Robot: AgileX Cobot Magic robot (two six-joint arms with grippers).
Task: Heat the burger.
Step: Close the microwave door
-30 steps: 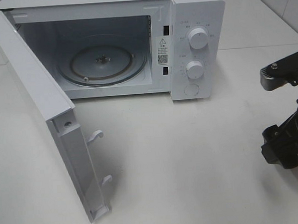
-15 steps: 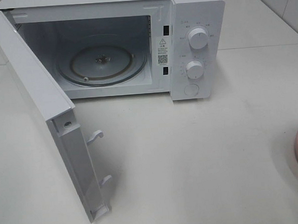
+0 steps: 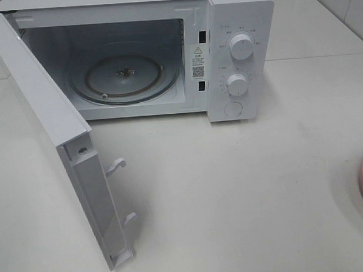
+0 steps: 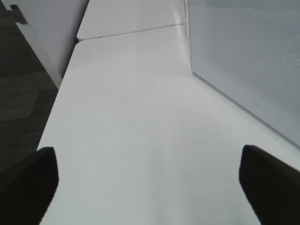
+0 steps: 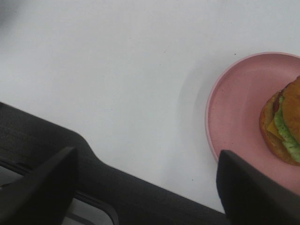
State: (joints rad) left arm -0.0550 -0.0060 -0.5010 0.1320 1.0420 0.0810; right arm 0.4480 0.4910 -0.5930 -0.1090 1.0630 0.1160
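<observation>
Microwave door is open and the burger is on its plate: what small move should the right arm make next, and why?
Probably ease the right end effector toward the pink plate: its jaws stand open and empty beside it, the burger is unheld, and the microwave cavity is waiting.

A big white table (image 3: 245,187) fills most of the high view. It looks smooth and bright under soft light. At the upper right of that view is a pale tiled wall (image 3: 345,2). In the left wrist view, a dark grey floor (image 4: 21,93) shows at the left, beside the table's edge.
</observation>
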